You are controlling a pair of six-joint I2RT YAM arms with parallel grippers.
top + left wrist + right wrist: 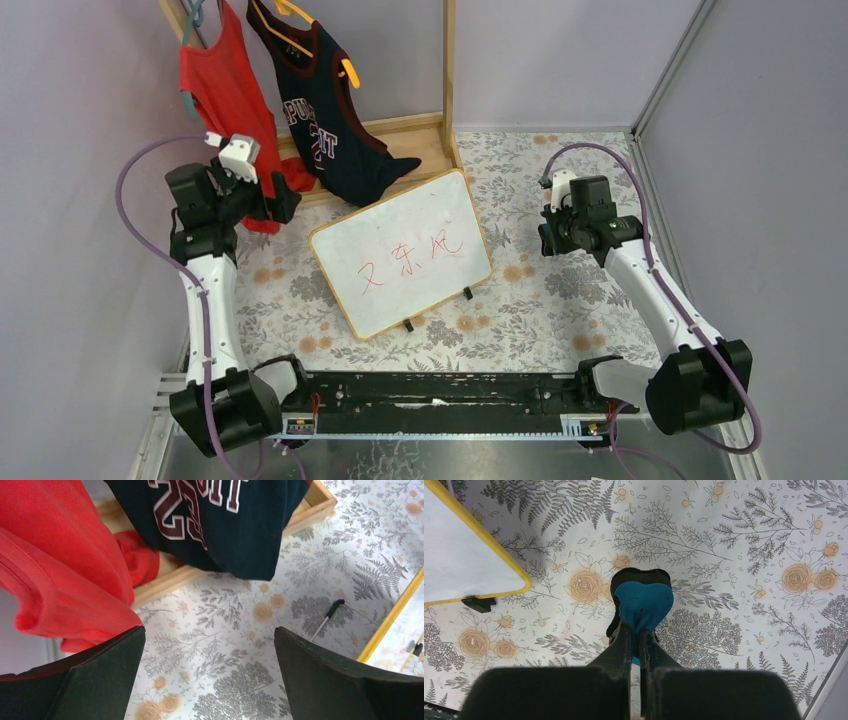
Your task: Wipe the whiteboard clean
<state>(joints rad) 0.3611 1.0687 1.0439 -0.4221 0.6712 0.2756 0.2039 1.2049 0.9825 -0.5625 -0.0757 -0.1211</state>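
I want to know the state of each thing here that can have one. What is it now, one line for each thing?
whiteboard: not erased, red writing on it
left gripper: open, empty
right gripper: shut on the blue pad
blue pad: held, beside the board, not on it
red shirt: hanging on a hanger
dark jersey: hanging on a hanger

Soft, even light from above fills all three views, bright without glare. Shadows are faint: a pale grey one spreads on the tablecloth beside the whiteboard. The floral print stays sharp; edges barely bend
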